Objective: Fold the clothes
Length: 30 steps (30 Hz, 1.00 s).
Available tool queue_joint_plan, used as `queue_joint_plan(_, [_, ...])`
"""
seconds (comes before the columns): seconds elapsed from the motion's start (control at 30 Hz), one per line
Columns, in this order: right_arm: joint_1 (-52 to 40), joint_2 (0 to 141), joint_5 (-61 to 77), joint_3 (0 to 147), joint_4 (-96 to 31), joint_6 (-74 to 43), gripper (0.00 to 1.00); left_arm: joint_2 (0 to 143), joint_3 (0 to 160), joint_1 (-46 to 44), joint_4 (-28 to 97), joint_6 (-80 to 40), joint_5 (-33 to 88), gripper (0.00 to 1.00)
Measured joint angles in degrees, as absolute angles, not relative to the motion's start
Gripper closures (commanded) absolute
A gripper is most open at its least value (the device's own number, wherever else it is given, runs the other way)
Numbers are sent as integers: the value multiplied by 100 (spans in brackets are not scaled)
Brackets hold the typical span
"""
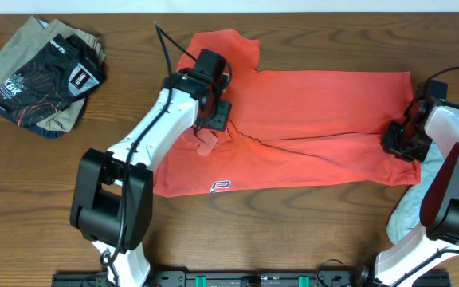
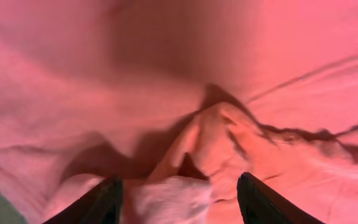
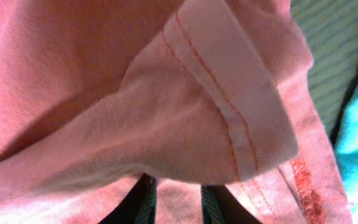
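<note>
Cloth covered most of the tabletop [image 1: 293, 235] in front of you. The coral-red T-shirt [image 1: 309, 112] lay flat and lengthways across the middle, with one short sleeve [image 1: 229, 48] pointing to the far edge and a small crest print [image 1: 221, 186] at its near hem.

Your left claw [image 1: 212, 122] was moving above the shirt's left half, just beside a small raised bunch of fabric [image 1: 205, 143]. In your left wrist view the two dark fingers [image 2: 101, 202] stood well apart. A pale ridge of the shirt rose between them, but there was a clear gap on one side, so the claw was wide and gripping nothing.

Your right claw [image 1: 399, 142] was at the shirt's right end, on the near corner. In the right wrist view its fingers [image 3: 145, 199] stood narrow with red fabric between them, and the stitched hem [image 3: 229, 118] folded over just above them — you had just let go of the shirt there.

The pale blue-grey garment [image 1: 409, 215] lay at the right edge of the tabletop, partly under your right arm and touching the shirt's corner. At the far left, well apart from the shirt, sat a heap of dark printed and khaki garments [image 1: 46, 76] — white lettering showed on the dark piece, too small to read fully.
</note>
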State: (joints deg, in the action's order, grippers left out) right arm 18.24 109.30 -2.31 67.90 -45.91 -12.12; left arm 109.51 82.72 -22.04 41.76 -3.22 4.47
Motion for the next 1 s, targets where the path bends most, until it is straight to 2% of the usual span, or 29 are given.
queue_joint_plan(0.17, [1824,10919,-167,7096,-5247,-1260,53,10951,8702,-1669,4619,-438,449,31])
queue_joint_plan(0.27, [1824,10820,-91,7557,-5596,-1253,39,10951,9299,-1275,4593,-456,447,29])
queue_joint_plan(0.33, [1824,10667,86,7913,-5743,-1155,25,10925,9581,-1057,4331,-462,443,28])
queue_joint_plan(0.37, [1824,10586,183,8034,-5769,-1142,21,10906,9649,-967,4163,-458,434,27])
queue_joint_plan(0.67, [1820,10033,1457,8355,-6025,-974,20,11157,9703,-803,2324,-401,427,24])
queue_joint_plan(1.0, [1612,10044,1806,8355,-6580,-956,20,12722,9710,-808,1356,-399,753,24])
